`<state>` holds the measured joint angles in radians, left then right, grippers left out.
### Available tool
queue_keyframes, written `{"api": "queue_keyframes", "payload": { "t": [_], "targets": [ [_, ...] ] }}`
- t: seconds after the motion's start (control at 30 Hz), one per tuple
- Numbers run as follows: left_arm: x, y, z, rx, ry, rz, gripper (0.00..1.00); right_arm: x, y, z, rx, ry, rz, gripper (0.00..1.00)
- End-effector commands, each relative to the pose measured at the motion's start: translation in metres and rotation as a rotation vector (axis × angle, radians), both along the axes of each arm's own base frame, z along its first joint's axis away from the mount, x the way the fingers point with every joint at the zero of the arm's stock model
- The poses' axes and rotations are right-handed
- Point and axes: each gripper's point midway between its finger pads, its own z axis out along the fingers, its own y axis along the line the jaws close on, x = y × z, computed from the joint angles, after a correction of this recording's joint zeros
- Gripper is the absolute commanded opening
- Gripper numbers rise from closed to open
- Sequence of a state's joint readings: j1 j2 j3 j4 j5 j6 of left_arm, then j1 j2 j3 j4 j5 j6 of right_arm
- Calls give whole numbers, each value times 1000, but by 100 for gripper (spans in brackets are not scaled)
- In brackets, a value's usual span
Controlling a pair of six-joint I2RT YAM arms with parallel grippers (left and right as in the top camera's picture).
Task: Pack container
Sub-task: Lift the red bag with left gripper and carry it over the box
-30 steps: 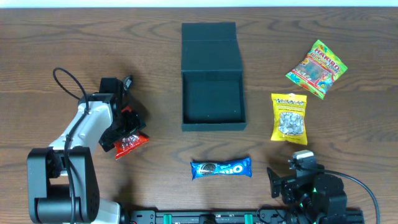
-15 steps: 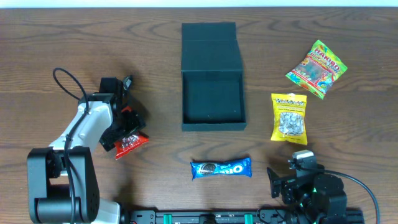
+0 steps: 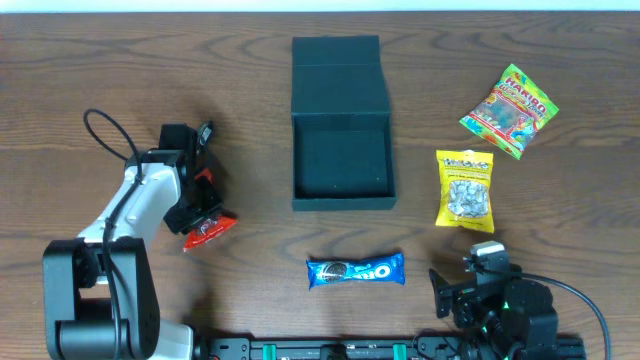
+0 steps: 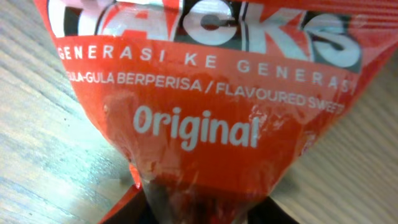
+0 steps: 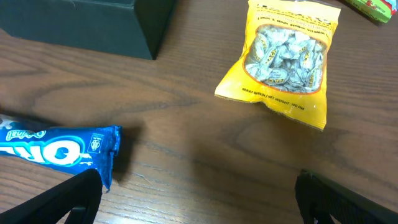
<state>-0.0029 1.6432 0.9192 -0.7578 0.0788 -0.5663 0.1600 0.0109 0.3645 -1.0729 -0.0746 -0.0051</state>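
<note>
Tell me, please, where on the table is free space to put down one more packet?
Free: the wide wood between the container and the red packet, and the far-left corner. Crowded: the right side, where the yellow packet and Haribo bag lie, and near the Oreo pack.

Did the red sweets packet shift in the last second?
Yes, slightly: the red sweets packet pulled up-frame under the left gripper, measured against the still Oreo pack.
</note>
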Motion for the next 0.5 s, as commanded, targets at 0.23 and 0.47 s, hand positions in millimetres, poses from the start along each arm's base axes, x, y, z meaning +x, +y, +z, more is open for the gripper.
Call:
{"api": "queue_keyframes", "payload": {
  "t": [0.23,0.47],
  "targets": [
    [7,0,20,0,-66,-5,20,0,-3,-2,-6,4,-12,99],
    [5,-18,42,-1,-89,-116,11,0,-3,-2,-6,4,-12,99]
  ]
}}
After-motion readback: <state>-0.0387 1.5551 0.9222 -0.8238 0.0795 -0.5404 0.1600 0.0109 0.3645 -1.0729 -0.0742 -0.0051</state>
